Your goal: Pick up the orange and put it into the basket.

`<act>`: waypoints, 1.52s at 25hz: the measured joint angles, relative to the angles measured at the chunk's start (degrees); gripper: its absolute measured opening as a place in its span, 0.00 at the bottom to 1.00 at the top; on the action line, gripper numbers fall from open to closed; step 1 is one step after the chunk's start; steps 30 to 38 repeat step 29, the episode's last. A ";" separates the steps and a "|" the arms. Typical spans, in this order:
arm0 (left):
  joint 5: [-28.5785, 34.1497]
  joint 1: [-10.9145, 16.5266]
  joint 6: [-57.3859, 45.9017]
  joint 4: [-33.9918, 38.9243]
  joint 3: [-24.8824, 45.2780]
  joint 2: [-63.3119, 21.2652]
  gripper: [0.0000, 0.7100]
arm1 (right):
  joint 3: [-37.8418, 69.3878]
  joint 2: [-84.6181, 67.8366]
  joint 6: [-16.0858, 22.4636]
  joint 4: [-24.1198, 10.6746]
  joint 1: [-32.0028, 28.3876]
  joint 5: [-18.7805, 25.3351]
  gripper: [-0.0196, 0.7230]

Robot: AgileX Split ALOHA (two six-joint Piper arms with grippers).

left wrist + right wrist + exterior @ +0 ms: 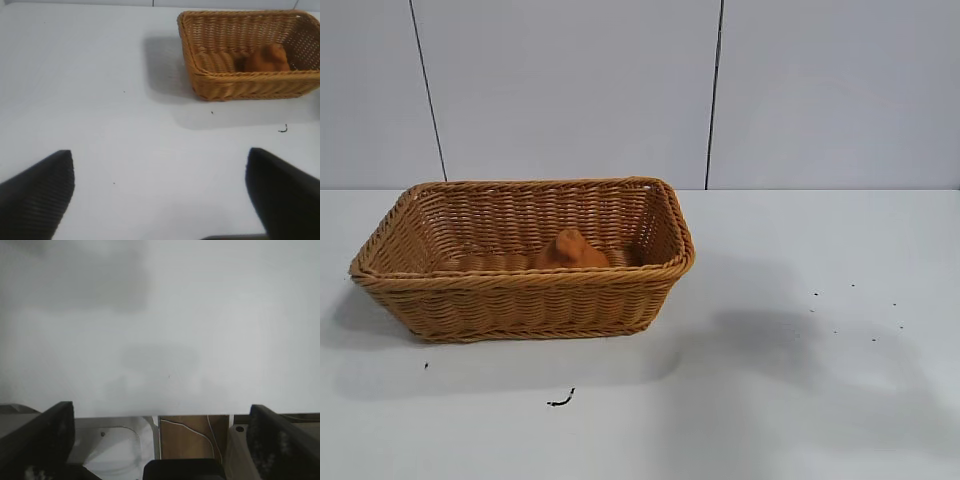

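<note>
The white surface runs wide under everything, with a few dark specks toward its right edge and a small dark curl near the front edge, in front of the basket. The basket sits on the left half of the surface, its long side facing the front edge, woven walls flaring up to a braided rim. The orange lies inside the basket on its floor, close to the near wall and toward the basket's right end, its small knob pointing up.

The left tool hangs above bare surface, well apart from the basket, its two dark fingers spread wide and holding nothing. The right tool is over the edge of the surface, its fingers likewise spread wide and empty.
</note>
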 joint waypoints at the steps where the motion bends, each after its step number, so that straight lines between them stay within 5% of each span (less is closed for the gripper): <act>1: 0.00 0.00 0.00 0.00 0.00 0.00 0.94 | 1.59 -3.71 -0.43 0.00 0.00 -0.51 0.89; 17: 0.00 0.00 0.00 0.00 0.00 0.00 0.94 | 3.45 -46.44 -1.24 0.00 0.00 -0.94 0.89; 38: 0.00 0.00 0.00 0.00 0.00 0.00 0.94 | 3.52 -47.88 -1.19 0.00 0.00 -0.87 0.89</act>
